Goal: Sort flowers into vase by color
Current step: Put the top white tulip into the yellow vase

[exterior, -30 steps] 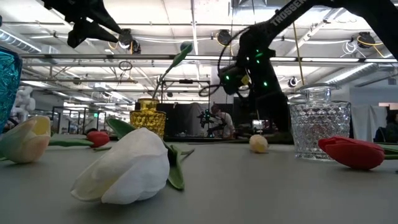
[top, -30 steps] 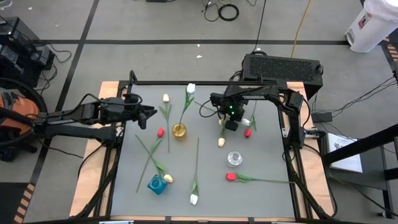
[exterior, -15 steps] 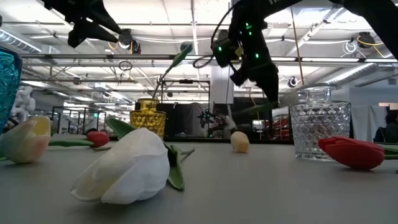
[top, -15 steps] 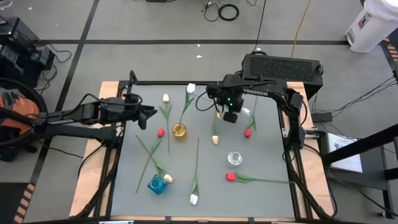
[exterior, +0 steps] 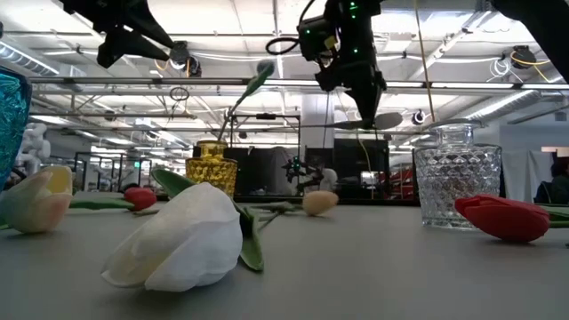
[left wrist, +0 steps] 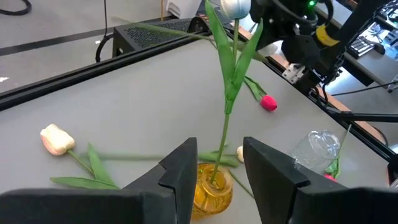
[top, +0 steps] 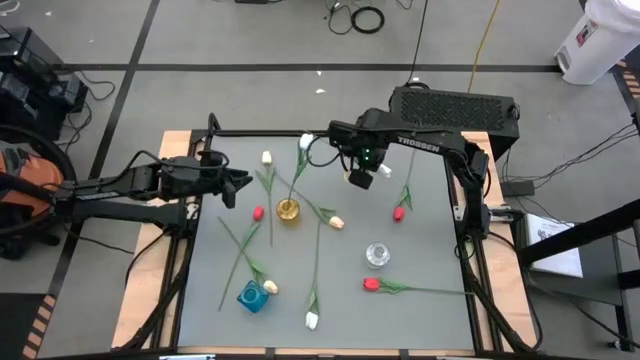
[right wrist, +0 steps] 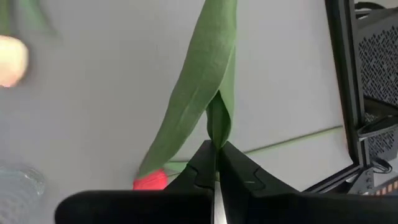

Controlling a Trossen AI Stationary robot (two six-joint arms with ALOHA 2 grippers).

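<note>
My right gripper (top: 358,179) hangs high over the table's far middle, shut on a white tulip. The tulip's leaf (right wrist: 199,81) shows below the fingers, its head (top: 336,222) about level with them. My left gripper (top: 242,186) waits open above the table's left side, nothing between its fingers (left wrist: 214,165). A gold vase (top: 288,210) holds a white tulip (top: 307,142) that leans on its rim. A clear glass vase (top: 377,254) and a blue vase (top: 252,296) stand nearer. Several other tulips lie flat on the table. My right gripper pinches its white tulip's thin stem between its two fingers, just above where the leaf joins it (right wrist: 217,138). The fingers point down from above. The tulip is held roughly level. Its head (exterior: 318,202) is well above the table.
Loose tulips lie about: red heads (top: 258,213), (top: 398,213), (top: 371,284), a pale one (top: 267,158), a white one (top: 312,320), a yellow one (top: 270,287) beside the blue vase. A black box (top: 455,105) stands behind the far edge.
My right gripper has risen and gone toward the table's far left, shut on a white tulip the whole time. The stem has been drawn up, and the head has risen with it.
</note>
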